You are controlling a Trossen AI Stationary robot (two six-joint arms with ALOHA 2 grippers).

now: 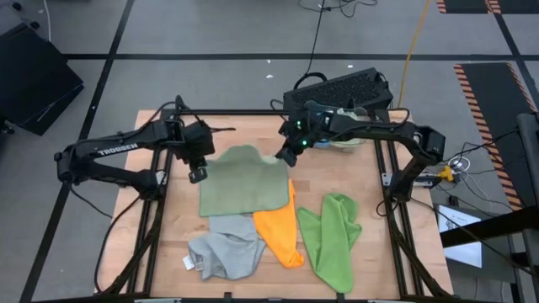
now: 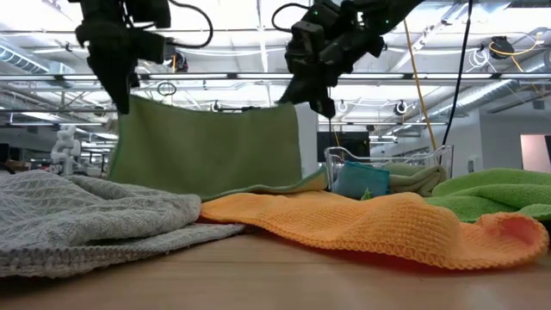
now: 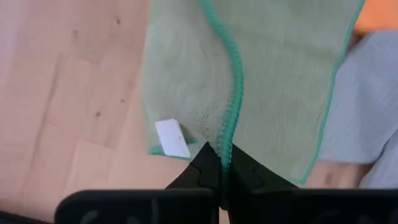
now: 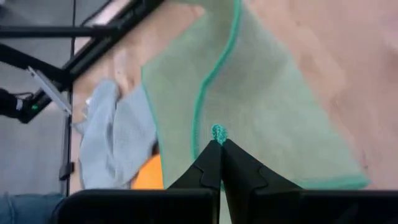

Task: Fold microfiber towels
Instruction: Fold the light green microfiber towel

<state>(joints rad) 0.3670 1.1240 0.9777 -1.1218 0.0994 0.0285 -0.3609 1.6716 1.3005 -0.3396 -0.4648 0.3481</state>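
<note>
Both arms have the sage towel (image 1: pixel 242 181) up by its far corners, left pincer (image 1: pixel 197 175) and right pincer (image 1: pixel 285 158) each clamped on one, its lower half draped mid-worktop. Fold not made yet. Grey (image 1: pixel 223 251), orange (image 1: pixel 278 231) and lime (image 1: pixel 330 236) towels wait crumpled by the near edge.

Bright, even overhead lighting; wrist views soft, low view's foreground blurred

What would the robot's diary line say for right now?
left gripper: shut on sage green towel corner | right gripper: shut on other corner | towel: lifted, hanging between them | grey towel, orange towel, lime green towel: waiting on table
</note>
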